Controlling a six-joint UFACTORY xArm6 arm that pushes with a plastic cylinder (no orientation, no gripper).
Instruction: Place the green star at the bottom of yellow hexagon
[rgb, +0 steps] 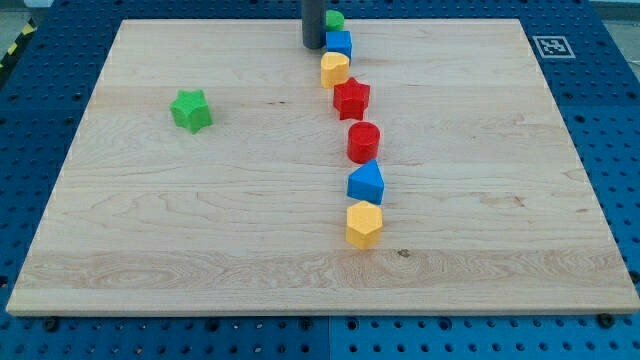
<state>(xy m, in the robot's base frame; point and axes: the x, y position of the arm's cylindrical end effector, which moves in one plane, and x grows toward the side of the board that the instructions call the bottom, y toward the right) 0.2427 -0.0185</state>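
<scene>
Eight small blocks sit on one big wooden board (200, 220). My tip (313, 46) has no jaws; it stands at the top edge, beside the blue cube (339, 43). Green star (191, 110) lies alone near the left edge. Yellow hexagon (364, 224) sits toward the bottom edge, under the blue block (366, 184).

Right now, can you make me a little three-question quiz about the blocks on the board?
1. True or false: the green star touches the yellow hexagon.
2. Which block sits just above the yellow hexagon? A) blue block B) red cylinder C) red star
3. Fill in: my tip is at the view's ____, beside the top blue cube.

Key: 1 false, the star lies far to the view's left. 2 A. 3 top.
</scene>
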